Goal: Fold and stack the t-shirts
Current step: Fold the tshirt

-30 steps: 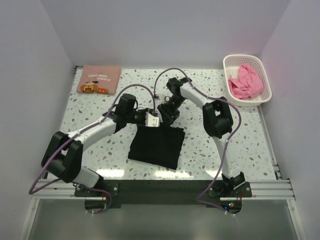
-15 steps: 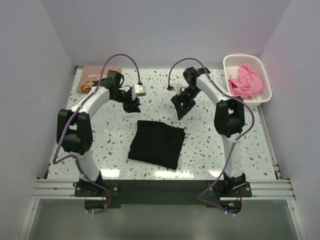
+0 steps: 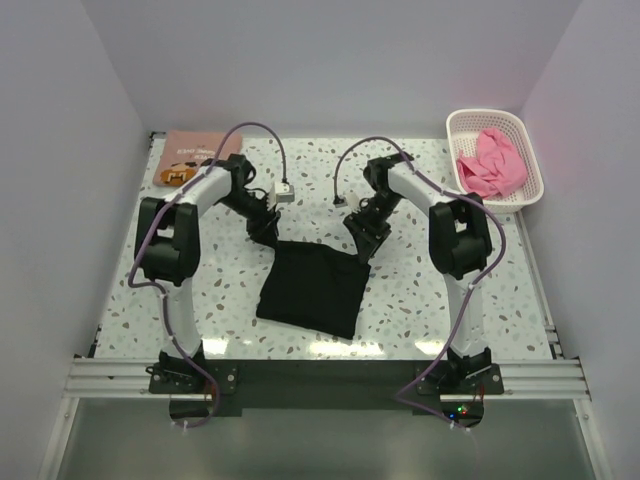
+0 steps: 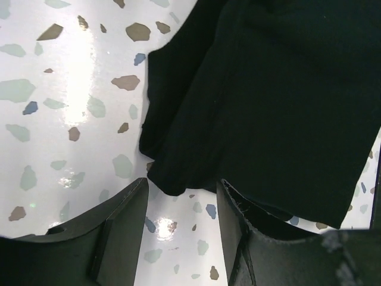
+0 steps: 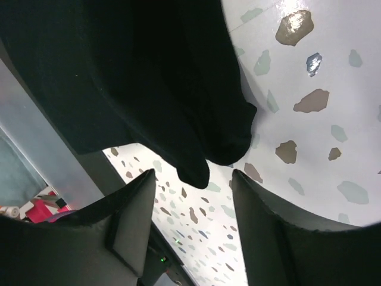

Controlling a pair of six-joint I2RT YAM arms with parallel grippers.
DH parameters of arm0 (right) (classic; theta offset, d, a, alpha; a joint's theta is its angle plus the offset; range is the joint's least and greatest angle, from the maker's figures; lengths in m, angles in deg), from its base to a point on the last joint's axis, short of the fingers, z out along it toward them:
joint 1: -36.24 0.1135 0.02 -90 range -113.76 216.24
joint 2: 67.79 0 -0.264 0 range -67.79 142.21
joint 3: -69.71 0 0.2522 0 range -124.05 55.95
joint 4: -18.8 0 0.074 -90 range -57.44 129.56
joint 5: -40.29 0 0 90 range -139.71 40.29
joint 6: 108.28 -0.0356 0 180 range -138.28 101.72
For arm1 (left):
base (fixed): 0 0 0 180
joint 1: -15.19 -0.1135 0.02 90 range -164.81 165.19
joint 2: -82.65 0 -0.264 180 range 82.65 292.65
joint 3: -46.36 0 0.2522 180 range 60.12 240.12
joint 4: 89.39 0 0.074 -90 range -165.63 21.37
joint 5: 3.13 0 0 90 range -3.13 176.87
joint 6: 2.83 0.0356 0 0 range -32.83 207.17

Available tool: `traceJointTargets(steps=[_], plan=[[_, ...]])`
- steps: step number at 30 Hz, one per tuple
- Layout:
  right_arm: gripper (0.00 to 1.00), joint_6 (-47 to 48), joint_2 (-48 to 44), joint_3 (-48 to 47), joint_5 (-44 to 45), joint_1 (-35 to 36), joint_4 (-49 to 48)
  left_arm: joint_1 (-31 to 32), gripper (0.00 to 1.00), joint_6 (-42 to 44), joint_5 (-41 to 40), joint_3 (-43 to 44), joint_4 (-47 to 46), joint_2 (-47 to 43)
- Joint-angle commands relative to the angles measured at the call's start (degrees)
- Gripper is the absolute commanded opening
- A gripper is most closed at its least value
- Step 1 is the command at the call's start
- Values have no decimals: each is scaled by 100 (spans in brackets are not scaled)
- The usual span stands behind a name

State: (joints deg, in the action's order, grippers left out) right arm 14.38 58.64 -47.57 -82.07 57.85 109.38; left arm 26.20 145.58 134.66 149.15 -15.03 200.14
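Only your wrist views show it: left end effector (image 4: 181, 193) and right end effector (image 5: 190, 179) both spread, a corner of the black t-shirt (image 4: 286, 107) just ahead of each, unpinched. Overhead, lettering on the printed t-shirt (image 3: 200, 158) is too small to read.

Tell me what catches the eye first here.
A folded black shirt lies in the middle, with the left gripper and right gripper open at its two far corners. A bright pink shirt sits crumpled in the basket at far right; a printed shirt lies folded at far left.
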Motion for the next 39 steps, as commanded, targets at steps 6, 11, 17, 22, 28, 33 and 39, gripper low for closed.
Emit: traceJointTargets(steps=[6, 11, 17, 22, 28, 33, 39], plan=[[40, 135, -312, 148, -166, 45, -17, 51, 53, 303, 187, 17, 172, 89], [8, 170, -347, 43, -104, 54, 131, 86, 31, 311, 266, 167, 224, 221], [0, 284, -681, -19, 149, 28, 570, -45, 0, 399, 292, 334, 471, 125], [0, 399, -989, 604, 783, -192, 344, -274, 0, 65, 275, 448, 225, -173], [0, 21, -559, 483, 1188, -262, -438, -160, 0, -514, 82, 641, -161, 141], [0, -365, 13, -44, 1398, -280, -861, -169, 0, -1392, -436, 790, -943, 528], [0, -515, 460, -361, 1811, -324, -1256, -178, 0, -2149, -946, 1081, -1498, 1126]])
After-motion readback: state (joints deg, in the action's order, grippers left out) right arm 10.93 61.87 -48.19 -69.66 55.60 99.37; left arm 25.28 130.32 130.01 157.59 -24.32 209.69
